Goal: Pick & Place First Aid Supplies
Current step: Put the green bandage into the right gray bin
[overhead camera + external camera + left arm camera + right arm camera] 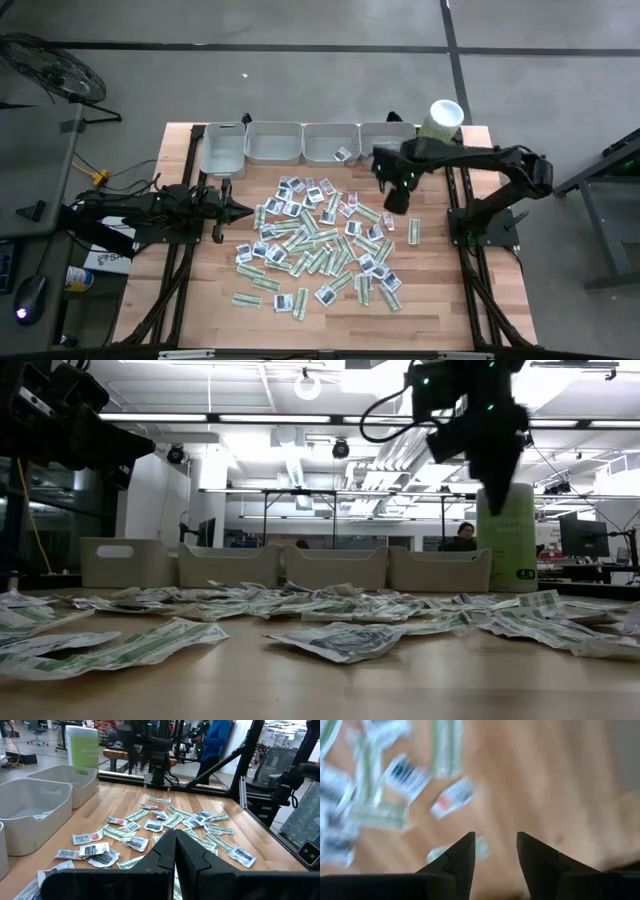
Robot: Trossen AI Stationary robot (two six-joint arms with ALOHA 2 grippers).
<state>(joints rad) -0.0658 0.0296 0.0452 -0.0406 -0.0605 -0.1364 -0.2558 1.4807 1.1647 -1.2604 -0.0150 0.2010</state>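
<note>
The left gripper (243, 209) waits closed and empty at the table's left edge. Sachets (320, 245) litter the middle. The right gripper (396, 198), parted and empty, hovers above their right fringe; I judge it between picks, needing to descend onto one sachet.

sachets (320, 240) crowd centre, trays (300, 143) line far edge

Your high camera looks straight down on the whole table (200, 300), both arms included. Your low camera sits at table-top height, close to the nearest first aid supplies (345, 640), facing level toward the grey trays (285, 568) and the room behind. Your left wrist camera looks across the table over the same scatter of sachets and toward the green tub (83, 747), which the low view shares. Your right wrist camera points down at the wood from close range.
</note>
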